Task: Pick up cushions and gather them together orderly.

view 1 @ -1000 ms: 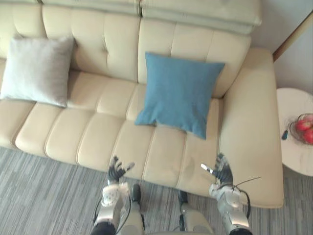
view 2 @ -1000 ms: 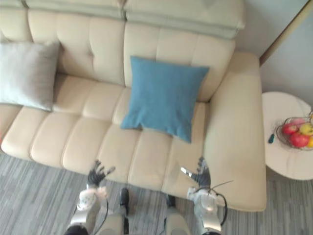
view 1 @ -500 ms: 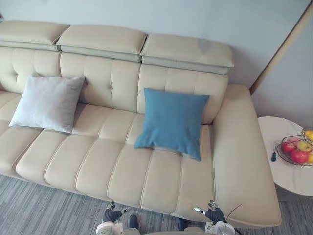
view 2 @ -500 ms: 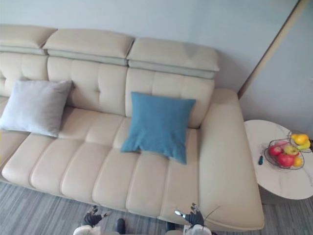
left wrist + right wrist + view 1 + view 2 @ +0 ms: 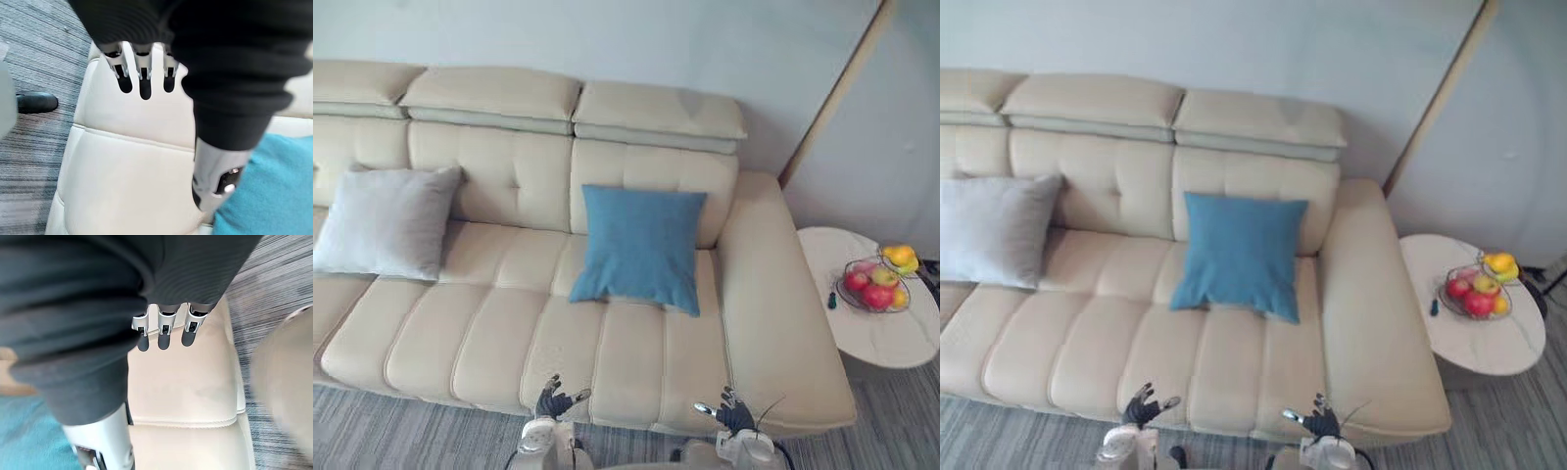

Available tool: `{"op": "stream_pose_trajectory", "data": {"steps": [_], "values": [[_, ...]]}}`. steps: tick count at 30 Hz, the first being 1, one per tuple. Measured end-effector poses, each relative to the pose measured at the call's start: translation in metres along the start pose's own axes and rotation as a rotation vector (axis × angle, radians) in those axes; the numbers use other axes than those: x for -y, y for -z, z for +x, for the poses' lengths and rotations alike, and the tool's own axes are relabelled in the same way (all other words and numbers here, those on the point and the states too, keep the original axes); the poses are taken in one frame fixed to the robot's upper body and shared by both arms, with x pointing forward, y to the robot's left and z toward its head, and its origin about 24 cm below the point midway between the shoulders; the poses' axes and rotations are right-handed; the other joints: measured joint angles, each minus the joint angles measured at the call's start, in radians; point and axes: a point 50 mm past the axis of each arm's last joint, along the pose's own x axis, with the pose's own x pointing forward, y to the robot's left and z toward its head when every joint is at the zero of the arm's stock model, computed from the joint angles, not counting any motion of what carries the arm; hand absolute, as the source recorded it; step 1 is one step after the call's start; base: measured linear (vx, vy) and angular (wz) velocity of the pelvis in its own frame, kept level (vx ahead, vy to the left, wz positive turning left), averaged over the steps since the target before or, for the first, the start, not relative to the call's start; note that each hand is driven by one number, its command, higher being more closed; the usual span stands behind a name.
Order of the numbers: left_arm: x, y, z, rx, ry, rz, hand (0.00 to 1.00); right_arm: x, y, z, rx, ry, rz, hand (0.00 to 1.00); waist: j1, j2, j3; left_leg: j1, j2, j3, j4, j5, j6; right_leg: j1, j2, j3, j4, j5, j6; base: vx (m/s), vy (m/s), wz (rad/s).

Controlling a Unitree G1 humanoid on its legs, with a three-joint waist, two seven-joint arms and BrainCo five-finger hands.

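Both hands empty, cushions not picked up yet.
Left hand (image 5: 553, 400) and right hand (image 5: 731, 413) at sofa (image 5: 499, 343) front edge, fingers loose. Blue cushion (image 5: 639, 248) leans on backrest ahead, grey cushion (image 5: 384, 221) far left, well apart. Likely best: grip blue by both sides, carry to grey. No readable writing.

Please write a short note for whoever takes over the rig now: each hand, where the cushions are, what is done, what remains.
Left hand: open, empty, at the front edge of the sofa.
Right hand: open, empty, at the front edge too.
Blue cushion leans on the backrest near the right end; grey cushion leans further left, well apart.
Done: nothing gathered yet.
Left: pick up one cushion, set it neatly beside the other.
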Motion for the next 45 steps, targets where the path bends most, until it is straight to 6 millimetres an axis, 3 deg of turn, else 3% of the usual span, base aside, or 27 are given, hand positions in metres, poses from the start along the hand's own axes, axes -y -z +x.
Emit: {"op": "stream_pose_trajectory", "data": {"steps": [2,3,5,6,9,10,11,13,14,15,16,20,24,25,41,45], "values": [[0.007,-0.001,0.0,0.004,0.013,-0.01,0.0,0.005,-0.007,0.003,0.014,0.016,-0.013,0.0,0.015,0.032,-0.002,-0.006,-0.007,-0.003,-0.04,0.029,0.028,0.022,0.035,0.02,-0.089,-0.01,-0.009,-0.17,0.051,-0.15],[0.009,-0.006,0.001,0.016,0.019,-0.007,0.0,0.002,-0.013,0.006,0.025,0.015,-0.014,0.0,0.019,0.027,0.006,-0.034,-0.001,0.004,-0.041,0.051,0.019,0.02,0.042,0.022,-0.133,-0.034,-0.049,-0.22,-0.014,-0.09],[0.01,-0.013,0.004,0.035,0.022,0.008,0.0,-0.004,-0.017,0.008,0.037,0.0,-0.019,0.0,0.029,0.019,0.028,-0.069,0.008,-0.002,-0.035,0.074,0.007,0.044,0.061,0.016,-0.237,-0.048,-0.074,-0.24,-0.091,0.07],[0.014,-0.017,0.005,0.045,0.032,0.02,0.0,-0.005,-0.023,0.01,0.054,0.001,-0.022,0.0,0.029,0.046,0.055,-0.073,0.028,-0.019,-0.04,0.094,-0.003,0.071,0.088,-0.003,-0.292,-0.016,-0.099,-0.3,-0.066,0.18],[0.018,-0.015,0.004,0.042,0.042,0.026,0.0,-0.001,-0.016,0.008,0.033,0.019,-0.018,0.0,0.027,0.066,0.061,-0.051,0.044,-0.039,-0.11,0.127,-0.017,0.07,0.108,-0.042,-0.296,0.004,-0.113,-0.33,-0.065,0.31],[0.017,-0.013,0.003,0.039,0.04,0.033,0.0,0.0,-0.014,0.007,0.026,0.027,-0.013,0.0,0.019,0.06,0.061,-0.055,0.04,-0.038,-0.125,0.102,-0.044,0.065,0.094,-0.062,-0.31,0.01,-0.126,-0.25,-0.001,0.44],[0.018,-0.017,0.004,0.05,0.042,0.034,0.0,0.005,-0.013,0.007,0.024,0.048,0.014,0.0,0.012,0.038,0.067,-0.09,0.023,-0.05,-0.044,0.087,-0.001,0.048,0.065,-0.078,-0.314,0.02,-0.143,-0.23,0.023,0.39],[0.018,-0.017,0.004,0.052,0.043,0.039,0.0,0.012,-0.01,0.005,0.015,0.07,0.021,0.0,0.009,0.028,0.066,-0.102,-0.015,-0.071,0.125,0.04,0.028,0.034,0.026,-0.081,-0.319,0.038,-0.132,-0.17,0.096,0.16],[0.017,-0.013,0.003,0.04,0.04,0.036,0.0,0.017,-0.005,0.003,0.002,0.086,0.032,0.0,0.003,0.037,0.061,-0.078,-0.018,-0.08,0.188,-0.049,0.03,0.037,0.022,-0.077,-0.331,0.051,-0.121,-0.13,0.123,0.07],[0.016,-0.011,0.002,0.035,0.037,0.032,0.0,0.018,-0.003,0.003,-0.003,0.089,0.034,0.0,0.001,0.04,0.058,-0.068,-0.017,-0.088,0.196,-0.078,0.025,0.036,0.022,-0.076,-0.332,0.054,-0.118,-0.06,0.218,-0.02],[0.016,-0.005,0.0,0.017,0.035,0.025,0.0,0.02,0.003,0.0,-0.02,0.097,0.039,0.0,-0.005,0.062,0.047,-0.029,-0.013,-0.119,0.154,-0.137,0.001,0.034,0.032,-0.069,-0.33,0.062,-0.097,-0.02,0.19,-0.09],[-0.002,0.008,-0.002,-0.034,0.0,0.055,0.0,0.014,0.027,-0.007,-0.112,0.092,0.097,0.0,-0.015,0.021,0.017,0.058,-0.066,-0.082,0.022,-0.102,0.031,0.096,0.015,-0.016,-0.447,0.139,-0.048,0.01,0.145,-0.2],[-0.007,0.014,-0.003,-0.056,-0.006,0.073,0.0,0.022,0.042,-0.013,-0.162,0.119,0.101,0.0,-0.017,0.025,-0.006,0.099,-0.096,-0.081,-0.029,-0.093,0.039,0.135,-0.005,-0.018,-0.508,0.165,-0.038,0.01,0.097,0.01],[-0.021,0.039,-0.011,-0.151,-0.046,0.039,0.0,0.036,0.059,-0.02,-0.242,0.156,0.13,0.0,-0.021,0.03,-0.033,0.212,-0.124,-0.12,-0.175,-0.04,0.052,0.214,0.001,-0.032,-0.572,0.163,-0.037,0.0,0.0,0.0],[-0.021,0.041,-0.011,-0.173,-0.021,0.016,0.0,0.034,0.059,-0.02,-0.254,0.121,0.105,0.0,-0.046,0.031,-0.019,0.269,-0.11,-0.081,-0.251,-0.017,0.046,0.234,0.003,-0.037,-0.581,0.155,-0.025,0.01,-0.007,-0.03],[-0.021,0.042,-0.012,-0.179,-0.004,0.016,0.0,0.034,0.056,-0.018,-0.241,0.117,0.105,0.0,-0.064,0.032,-0.015,0.266,-0.091,-0.009,-0.226,-0.044,0.026,0.199,0.022,0.048,-0.577,0.159,-0.029,0.0,-0.021,-0.49]]}}
